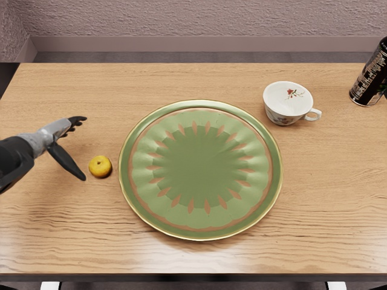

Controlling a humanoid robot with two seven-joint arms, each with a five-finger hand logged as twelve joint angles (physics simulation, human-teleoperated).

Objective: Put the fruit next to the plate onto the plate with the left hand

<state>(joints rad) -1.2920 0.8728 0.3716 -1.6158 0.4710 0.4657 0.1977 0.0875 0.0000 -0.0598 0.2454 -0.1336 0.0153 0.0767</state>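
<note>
A small yellow fruit (100,167) lies on the wooden table just left of a large green plate (151,136) with a gold rim and an orange petal pattern. My left hand (71,145) comes in from the left edge and hovers beside the fruit on its left, a short gap away. Its fingers are spread, the thumb (68,162) pointing down toward the fruit and the other fingers (75,121) stretched out farther back. Nothing is held. The plate carries nothing.
A white teacup (288,103) with a small red flower print stands behind the plate to the right. A dark can (369,75) stands at the far right edge. The table's front edge runs along the bottom.
</note>
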